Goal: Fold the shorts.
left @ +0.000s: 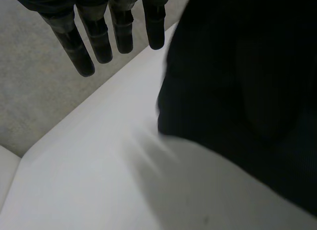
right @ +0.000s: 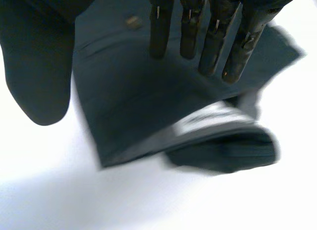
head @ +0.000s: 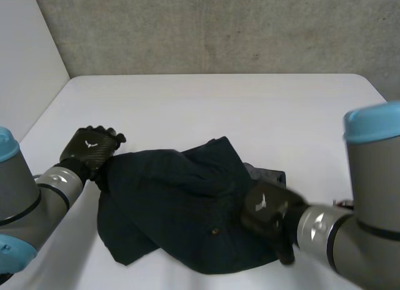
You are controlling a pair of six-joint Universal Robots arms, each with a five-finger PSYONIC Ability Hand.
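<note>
The dark navy shorts (head: 181, 202) lie bunched in the middle of the white table (head: 219, 109), with a light inner band showing at their right edge (head: 265, 174). My left hand (head: 90, 149) rests at the left edge of the shorts; its fingers (left: 99, 36) are straight and the hand holds up the cloth (left: 237, 91) at its thumb side. Over the right part of the shorts hovers my right hand (head: 269, 209). Its fingers (right: 210, 36) point straight out above the cloth (right: 138, 101), close to a folded-over edge (right: 223, 136).
A concrete wall (head: 219, 27) stands behind the table's far edge. A pale side wall (head: 25, 65) runs along the left. Bare table surface lies beyond the shorts and to their left (left: 89, 180).
</note>
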